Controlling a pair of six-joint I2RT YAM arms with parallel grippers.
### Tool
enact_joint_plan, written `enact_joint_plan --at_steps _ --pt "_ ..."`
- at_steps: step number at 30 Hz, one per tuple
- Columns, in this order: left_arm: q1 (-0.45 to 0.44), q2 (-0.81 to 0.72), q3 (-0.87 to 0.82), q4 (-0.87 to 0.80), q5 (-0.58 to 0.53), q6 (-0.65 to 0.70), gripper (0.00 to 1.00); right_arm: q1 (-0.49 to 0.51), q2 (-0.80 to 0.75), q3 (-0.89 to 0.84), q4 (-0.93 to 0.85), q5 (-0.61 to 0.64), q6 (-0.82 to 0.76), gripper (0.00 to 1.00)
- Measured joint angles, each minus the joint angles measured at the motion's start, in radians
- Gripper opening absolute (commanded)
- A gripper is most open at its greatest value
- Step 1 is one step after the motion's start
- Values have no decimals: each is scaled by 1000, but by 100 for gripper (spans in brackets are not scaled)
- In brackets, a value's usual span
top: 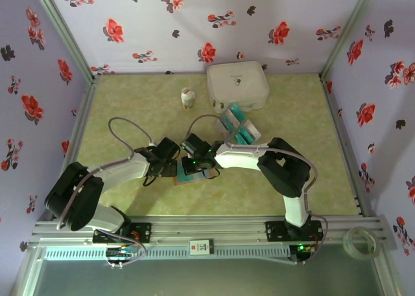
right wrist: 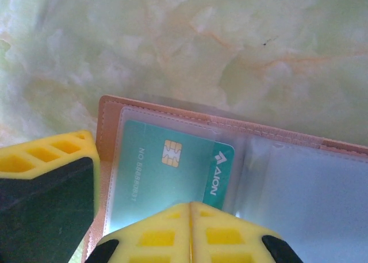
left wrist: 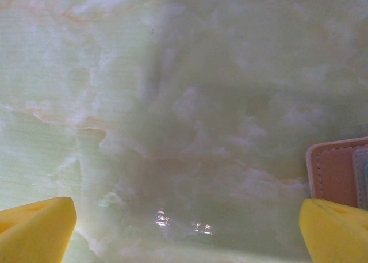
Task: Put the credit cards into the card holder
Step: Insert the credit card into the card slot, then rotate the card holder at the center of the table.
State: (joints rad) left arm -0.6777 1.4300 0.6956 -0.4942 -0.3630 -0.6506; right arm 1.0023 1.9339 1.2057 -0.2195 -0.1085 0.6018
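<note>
At mid-table, we see the right gripper (right wrist: 190, 220), fingertips pressed together, over the near edge of a teal credit card (right wrist: 172, 165) in a clear pocket of the open card holder (right wrist: 107, 120). The left gripper (left wrist: 187, 205) is spread wide and empty beside the holder's corner. Loose credit cards (top: 237, 129) lie near a white case (top: 237, 85).

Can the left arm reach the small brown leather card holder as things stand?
Probably yes. The open left hand is over bare table, and the edge of the brown leather card holder lies beside one of its fingers, nothing between them. The shut right hand sits over another part.
</note>
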Motion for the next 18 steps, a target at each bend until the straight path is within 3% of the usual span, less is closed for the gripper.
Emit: enact_joint_plan --at_steps 18 --pt "0 -53 39 -40 0 -1 100 -82 -83 -124 7 28 0 10"
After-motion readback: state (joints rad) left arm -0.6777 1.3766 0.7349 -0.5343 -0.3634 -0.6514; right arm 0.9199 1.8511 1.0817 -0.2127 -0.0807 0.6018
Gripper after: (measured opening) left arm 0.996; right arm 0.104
